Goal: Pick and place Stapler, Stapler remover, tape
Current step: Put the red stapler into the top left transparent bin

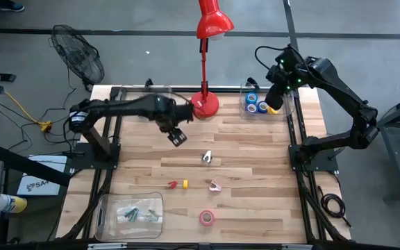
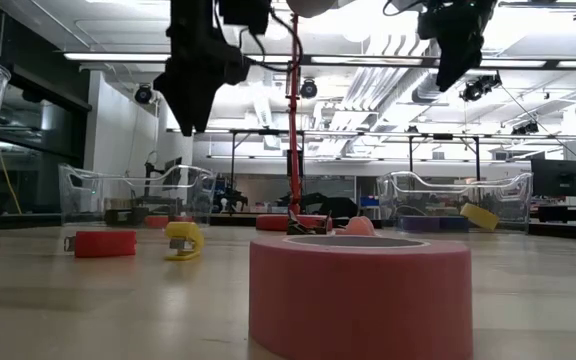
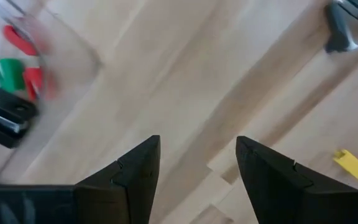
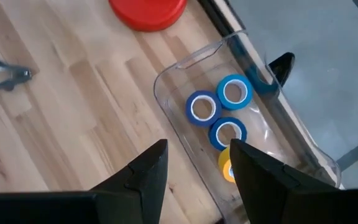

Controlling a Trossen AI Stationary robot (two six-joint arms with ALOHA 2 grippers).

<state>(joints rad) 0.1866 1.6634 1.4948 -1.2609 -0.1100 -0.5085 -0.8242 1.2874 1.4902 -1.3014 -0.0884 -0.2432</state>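
- Left tool [image 1: 177,136]: fingers spread, nothing between them, above bare tabletop [image 1: 255,173].
- Right tool [image 1: 275,99]: fingers apart, empty, over the clear bin [image 4: 185,68] holding three blue tape rolls [image 4: 218,112] and a yellow one [image 4: 227,167].
- Pink tape roll [image 1: 207,217] lies near the front tabletop edge.
- Stapler [image 3: 5,115] inside the other bin [image 1: 103,208].

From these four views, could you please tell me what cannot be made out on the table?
- Clear bin near the front left: contents too small in the high view, out of sight in the left wrist view; a stapler cannot be confirmed.
- Yellow tape roll: partly hidden by the right gripper's finger in the right wrist view.
- Small pink item: too small to identify; the pink tape roll blocks it in the low view.
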